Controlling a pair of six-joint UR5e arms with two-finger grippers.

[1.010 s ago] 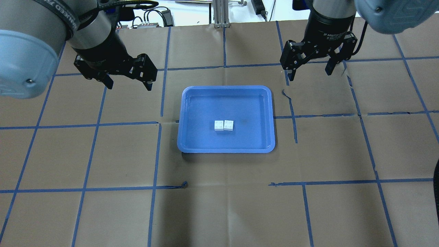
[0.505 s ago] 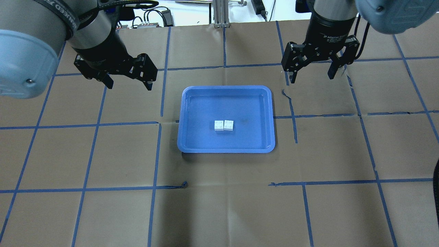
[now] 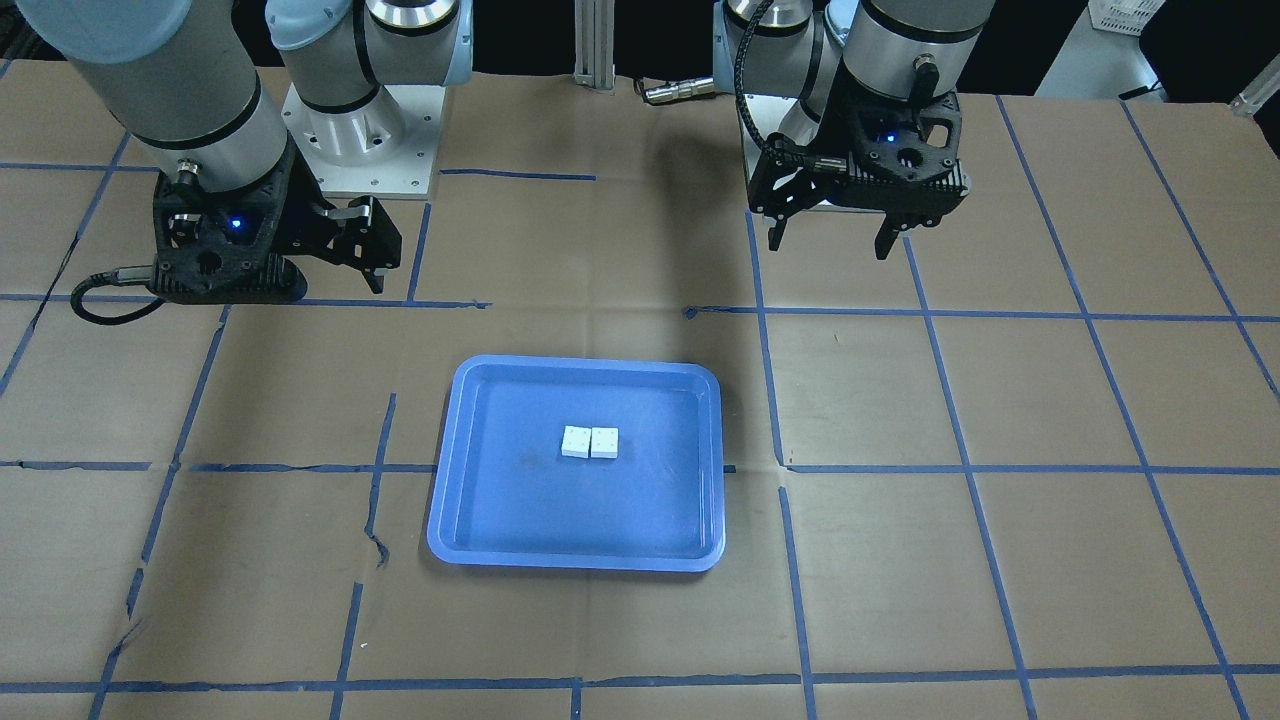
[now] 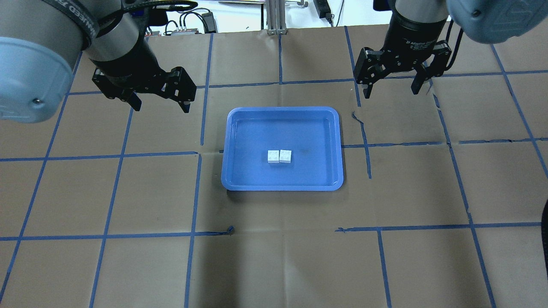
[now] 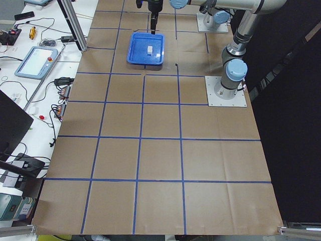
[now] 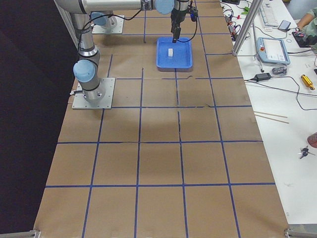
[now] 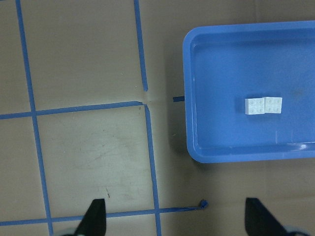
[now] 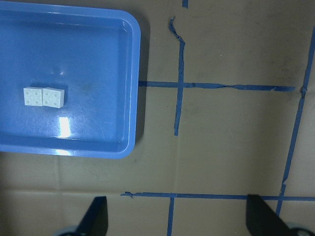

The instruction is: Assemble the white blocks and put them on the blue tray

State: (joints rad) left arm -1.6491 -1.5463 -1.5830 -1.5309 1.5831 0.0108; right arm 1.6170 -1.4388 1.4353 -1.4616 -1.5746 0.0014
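- The two white blocks (image 4: pixel 279 156) lie on the floor of the blue tray (image 4: pixel 257 175), near its middle. They sit side by side, touching, with their studs up.
- In the left wrist view each of the white blocks (image 7: pixel 264 105) shows four round studs. No writing can be read on them.
- The blue tray rests flat on the brown paper (image 4: pixel 278 256) covering the table, which is marked into squares by blue tape (image 4: pixel 107 235).
- The left gripper (image 4: pixel 162 107) hangs above the paper, beside the tray's far left corner and well apart from it. Its jaws are spread wide and hold nothing.
- The right gripper (image 4: pixel 391 93) hangs above the paper beyond the tray's far right corner. Its jaws are likewise spread and hold nothing.
- A white label (image 4: pixel 417 42) on the right gripper's black body starts "2F Adaptive"; the rest is too small to read.
- A black band on the left arm carries white letters, cut off at the picture's edge and not readable as a word.
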